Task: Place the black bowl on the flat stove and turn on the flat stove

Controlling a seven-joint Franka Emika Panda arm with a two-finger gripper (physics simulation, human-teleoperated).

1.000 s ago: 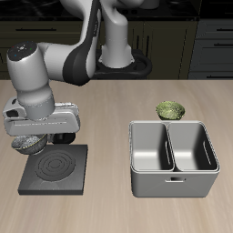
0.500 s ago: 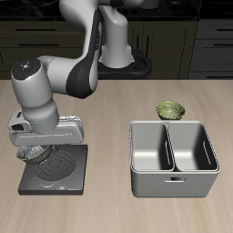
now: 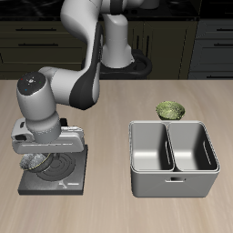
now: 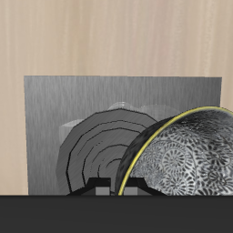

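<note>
— Dark cabinets are showing behind the wooden table [image 3: 109,100]; what is lying on it?

— Toward the front edge, the stove [image 3: 56,175] is lying flat, a dark grey square plate with dark rings. Beside it a grey two-compartment tray [image 3: 173,155] is sitting, and just behind the tray a green-yellow bowl [image 3: 170,110] is resting on the wood.

— Where is the arm [image 3: 68,86] hanging?

— It is bending down over the stove, its wrist block covering the plate's back edge.

— And the black bowl [image 3: 36,164]?

— It is hanging under the wrist, low over the stove's back corner, at the edge away from the tray. In the wrist view the bowl [image 4: 187,153] is tilting, its speckled inside and thin yellowish rim line showing, overlapping the rings of the stove [image 4: 64,109].

— Is the gripper [image 4: 112,187] pinching it?

— The bowl's rim is running right up against the dark finger tips, so it is looking clamped on the rim. Whether the bowl is touching the plate, I cannot tell.
</note>
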